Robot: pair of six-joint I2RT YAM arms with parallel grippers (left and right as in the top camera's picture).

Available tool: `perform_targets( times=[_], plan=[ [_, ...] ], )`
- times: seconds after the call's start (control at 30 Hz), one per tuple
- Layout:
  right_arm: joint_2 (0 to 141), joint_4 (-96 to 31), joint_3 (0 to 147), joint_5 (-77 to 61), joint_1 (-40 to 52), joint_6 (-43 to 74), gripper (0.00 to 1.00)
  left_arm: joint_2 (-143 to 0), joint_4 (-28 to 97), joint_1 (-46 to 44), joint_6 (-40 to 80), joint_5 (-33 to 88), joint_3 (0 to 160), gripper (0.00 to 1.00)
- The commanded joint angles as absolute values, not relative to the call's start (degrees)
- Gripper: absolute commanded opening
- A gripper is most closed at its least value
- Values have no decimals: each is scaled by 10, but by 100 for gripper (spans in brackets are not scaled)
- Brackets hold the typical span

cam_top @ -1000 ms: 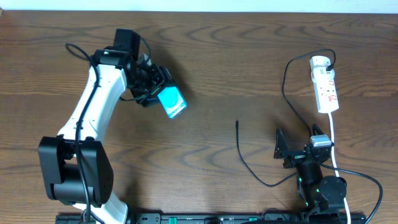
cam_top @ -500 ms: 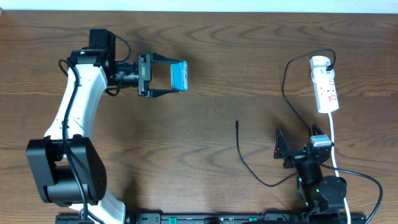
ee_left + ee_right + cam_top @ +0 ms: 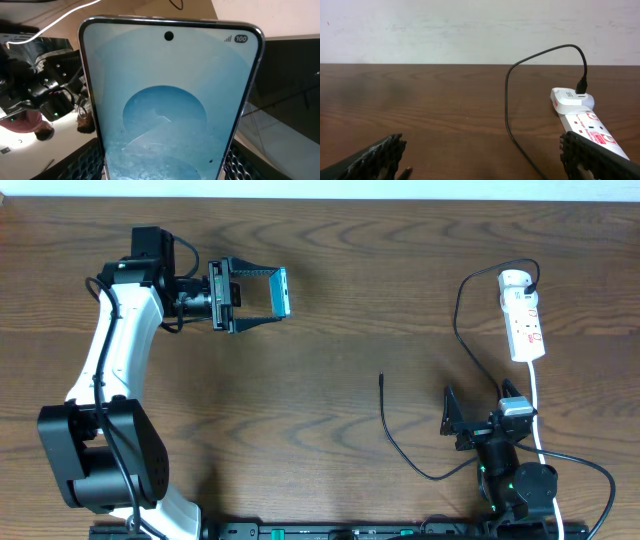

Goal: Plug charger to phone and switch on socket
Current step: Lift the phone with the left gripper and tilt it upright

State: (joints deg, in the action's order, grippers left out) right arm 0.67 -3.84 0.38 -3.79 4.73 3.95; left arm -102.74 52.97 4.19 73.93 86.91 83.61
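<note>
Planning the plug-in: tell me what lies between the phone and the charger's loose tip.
In the overhead view, only bare wooden table lies between the phone and the charger's tip.

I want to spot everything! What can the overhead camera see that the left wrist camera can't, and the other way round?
Only overhead: the narrow white power strip with red switches and the loose tip of the long thin black charger cable, far from the phone. Only left wrist: the small camera dot and the battery badge on the screen, up close. Both: the small rectangular smartphone with the cyan screen, gripped between the left arm's jaws.
</note>
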Motion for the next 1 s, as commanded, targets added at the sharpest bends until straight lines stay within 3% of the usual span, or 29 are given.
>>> perform_targets(
  times=[0.0, 0.4, 0.73, 0.97],
  plan=[
    [4, -41, 3, -35, 50, 47, 99, -1014, 524, 43, 746, 900, 853, 7],
    [4, -41, 3, -36, 50, 47, 99, -1014, 521, 43, 705, 611, 853, 8],
    [4, -41, 3, -35, 50, 47, 99, -1014, 645, 24, 675, 274, 853, 7],
    [4, -41, 3, -35, 50, 47, 99, -1014, 693, 4, 673, 158, 853, 7]
  ],
)
